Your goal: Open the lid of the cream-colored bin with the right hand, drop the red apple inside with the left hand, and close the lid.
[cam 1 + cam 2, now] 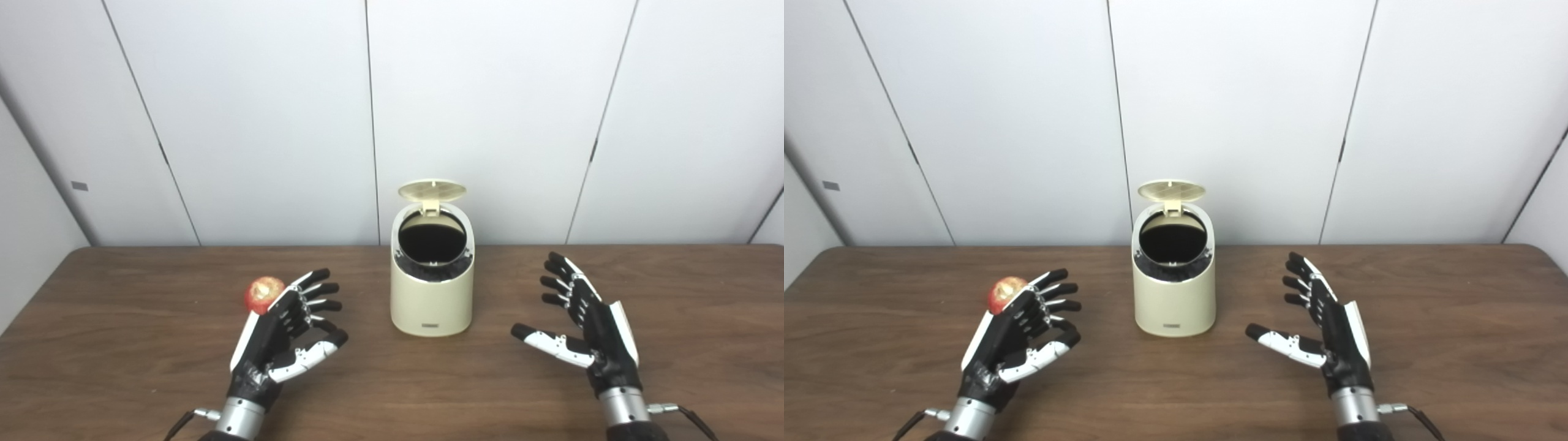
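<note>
Standing on the table (pixel 122 367), the cream-colored bin (pixel 432 300) has its lid (pixel 432 190) flipped up. Both the left hand (pixel 288 334) and right hand (pixel 582 324) hover empty, fingers spread. The red apple (pixel 263 293) sits just behind the left hand, perhaps touching it

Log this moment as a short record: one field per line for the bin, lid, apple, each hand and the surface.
bin: cream-colored, upright, mid-table
lid: open, tipped back, dark opening exposed
apple: red, on the table beyond the left hand, partly hidden by it
left hand: open, holding nothing, left of the bin
right hand: open, holding nothing, right of the bin
table: dark brown wood
</note>
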Tool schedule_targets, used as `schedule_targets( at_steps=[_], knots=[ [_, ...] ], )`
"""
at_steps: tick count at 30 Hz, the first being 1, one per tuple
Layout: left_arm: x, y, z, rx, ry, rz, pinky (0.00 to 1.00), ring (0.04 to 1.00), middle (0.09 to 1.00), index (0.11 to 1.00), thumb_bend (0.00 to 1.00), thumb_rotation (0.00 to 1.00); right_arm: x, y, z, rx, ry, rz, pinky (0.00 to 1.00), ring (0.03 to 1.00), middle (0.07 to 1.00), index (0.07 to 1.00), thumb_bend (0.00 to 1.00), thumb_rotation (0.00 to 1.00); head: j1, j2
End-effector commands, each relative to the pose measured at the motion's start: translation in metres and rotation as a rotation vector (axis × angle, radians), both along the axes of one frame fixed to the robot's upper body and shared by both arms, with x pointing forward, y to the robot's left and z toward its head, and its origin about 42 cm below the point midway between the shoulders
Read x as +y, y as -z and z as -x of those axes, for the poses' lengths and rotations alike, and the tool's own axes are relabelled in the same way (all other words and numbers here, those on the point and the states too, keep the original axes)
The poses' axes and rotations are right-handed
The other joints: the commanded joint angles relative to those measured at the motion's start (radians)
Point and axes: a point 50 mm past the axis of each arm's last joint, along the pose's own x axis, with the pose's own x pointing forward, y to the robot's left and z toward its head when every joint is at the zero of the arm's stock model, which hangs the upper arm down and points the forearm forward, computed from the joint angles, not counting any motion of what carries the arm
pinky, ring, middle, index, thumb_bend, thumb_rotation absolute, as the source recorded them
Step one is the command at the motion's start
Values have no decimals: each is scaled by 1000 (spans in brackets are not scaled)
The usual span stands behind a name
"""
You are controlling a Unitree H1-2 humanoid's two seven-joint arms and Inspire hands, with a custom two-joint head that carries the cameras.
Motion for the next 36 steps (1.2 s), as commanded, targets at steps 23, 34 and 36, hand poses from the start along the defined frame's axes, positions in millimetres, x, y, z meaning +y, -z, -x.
schedule_targets(
  at_steps=[23, 34, 36],
  knots=[
    [38, -55, -9, -245, -422, -343, 597, 704, 752, 791, 685, 0, -9, -39, -3, -102, -17, 3, 768, 827, 884, 895, 731, 51, 98, -26],
    [65, -72, -14, -210, -594, -722, 636, 774, 822, 819, 840, 56, -8, -42, -1, -98, -18, 2, 780, 838, 888, 902, 717, 27, 98, -20],
    [69, -72, -16, -189, -616, -727, 648, 784, 834, 826, 845, 53, -8, -43, 0, -99, -13, 12, 774, 835, 886, 899, 718, 34, 98, -20]
  ],
)
